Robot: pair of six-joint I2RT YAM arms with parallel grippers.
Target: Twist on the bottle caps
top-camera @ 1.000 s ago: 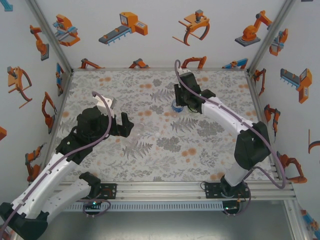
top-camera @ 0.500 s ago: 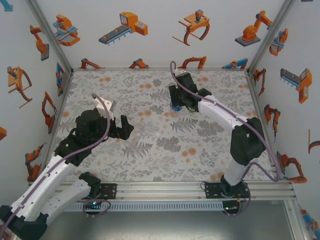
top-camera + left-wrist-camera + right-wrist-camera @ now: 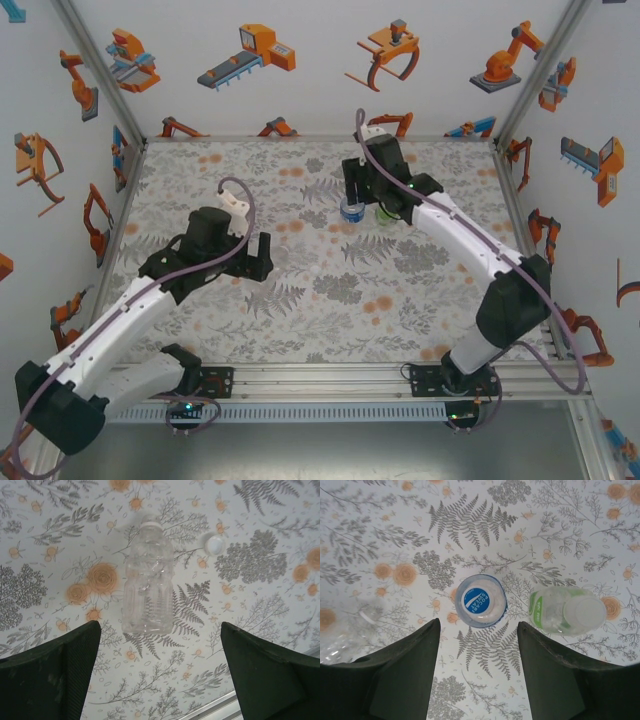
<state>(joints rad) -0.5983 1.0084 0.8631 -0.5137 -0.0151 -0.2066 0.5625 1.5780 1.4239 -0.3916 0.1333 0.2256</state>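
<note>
The left fingers [image 3: 55, 675] are spread wide above a clear bottle [image 3: 148, 580] lying on the worktop [image 3: 260, 580], with a loose cap [image 3: 215, 544] near its neck. Farther back, the right fingers [image 3: 405, 675] stand apart over the upright blue bottle [image 3: 481, 601], the green bottle [image 3: 567, 611] just beside it.

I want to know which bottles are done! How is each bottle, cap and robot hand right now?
blue bottle: upright, cap on.
green bottle: upright, cap on.
plain bottle: lying on its side, looks uncapped.
loose cap: lying beside the plain bottle.
left gripper: open, empty.
right gripper: open, empty.
</note>
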